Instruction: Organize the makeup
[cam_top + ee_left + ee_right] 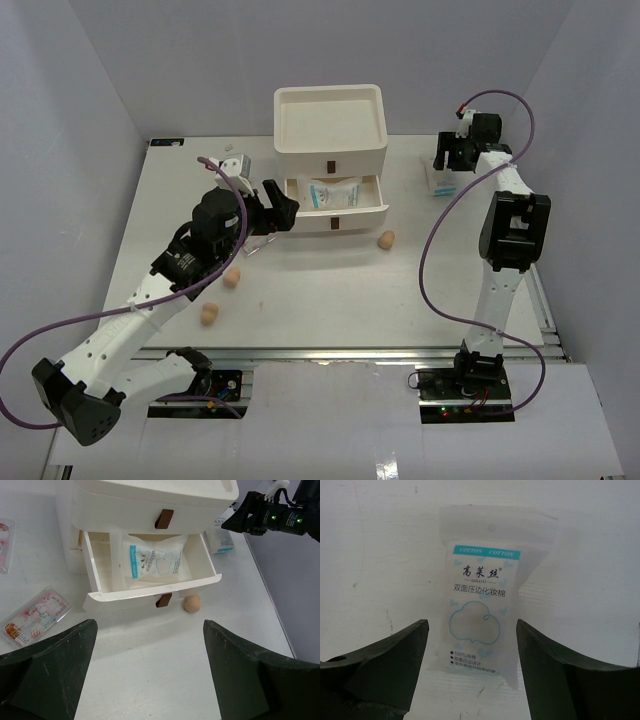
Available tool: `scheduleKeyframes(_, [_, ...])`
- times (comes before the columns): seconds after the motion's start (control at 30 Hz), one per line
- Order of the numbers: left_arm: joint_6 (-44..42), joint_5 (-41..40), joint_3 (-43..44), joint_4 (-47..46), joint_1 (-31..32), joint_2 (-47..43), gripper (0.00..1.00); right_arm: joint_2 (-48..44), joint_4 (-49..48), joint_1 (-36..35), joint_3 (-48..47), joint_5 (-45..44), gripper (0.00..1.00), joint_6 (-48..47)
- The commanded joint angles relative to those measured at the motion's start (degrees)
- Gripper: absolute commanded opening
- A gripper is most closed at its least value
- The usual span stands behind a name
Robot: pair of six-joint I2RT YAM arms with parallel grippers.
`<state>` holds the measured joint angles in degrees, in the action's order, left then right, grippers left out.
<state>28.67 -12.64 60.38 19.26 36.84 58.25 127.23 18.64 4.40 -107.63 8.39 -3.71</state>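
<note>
**Right claw spread wide above a cotton sachet at the far right of the table**

Right claw (470,623) was released, its two dark fingers standing apart on either side of a white-blue sachet (482,605) without clamping it. That sachet lay flat on the white table (320,300) at its far right side, well apart from the white drawer box (330,130).

The left claw (148,630) was also released, jaws fully spread and holding nothing. It hung in front of the box, looking into the pulled-out middle drawer (150,592). A second sachet (155,562) lay inside that drawer, slightly tilted.

One tan sponge (192,603) sat on the table just in front of the drawer's right corner. Two more sponges (231,277) (209,314) lay further left, near the left arm.

A clear packet with pink contents (35,615) lay left of the drawer, and another packet (4,537) showed only its edge in the left wrist view.
</note>
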Motion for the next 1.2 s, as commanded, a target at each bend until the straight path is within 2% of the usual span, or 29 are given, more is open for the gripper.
scheduleKeyframes(0.0, [0.9, 0.37, 2.1, 0.34, -0.28, 0.61, 0.98, 1.79, -2.55, 0.42, -3.24, -2.18, 0.76, -1.08])
scheduleKeyframes(0.17, [0.92, 0.68, 3.25, 0.31, -0.28, 2.27, 0.98, 4.16, -2.47, 1.05, -3.02, -2.33, 0.74, -0.83])
scheduleKeyframes(0.3, [0.42, 0.81, 4.37, 0.6, -0.28, 3.32, 0.98, 4.92, -2.38, 1.94, -2.01, -0.75, 0.67, -0.42])
scheduleKeyframes(0.5, [0.42, 0.51, 4.79, 0.6, -0.28, 3.91, 0.98, 4.58, -2.29, 2.8, -0.96, 4.38, 0.3, -1.44])
scheduleKeyframes(0.63, [0.24, 0.51, 5.46, 0.52, -0.28, 4.5, 0.98, 2.95, -2.39, 2.89, 0.11, 7.57, 0.13, -2.53])
scheduleKeyframes(0.7, [0.06, 0.39, 5.7, 0.58, -0.28, 4.56, 0.98, 0.68, -2.81, 2.83, 1.9, 9.61, 0.09, -2.59])
scheduleKeyframes(0.9, [-0.92, -0.07, 5.92, 0.34, -0.28, 4.56, 0.98, -10.33, -7.47, 2.11, 11.9, 12.71, 0.08, -3.16])
scheduleKeyframes(1.17, [-2.84, -2.5, 6.26, 0.34, -0.28, 2.9, 0.98, -32.06, -14.39, -1.08, 31.29, 18.43, 0.08, -7.76])
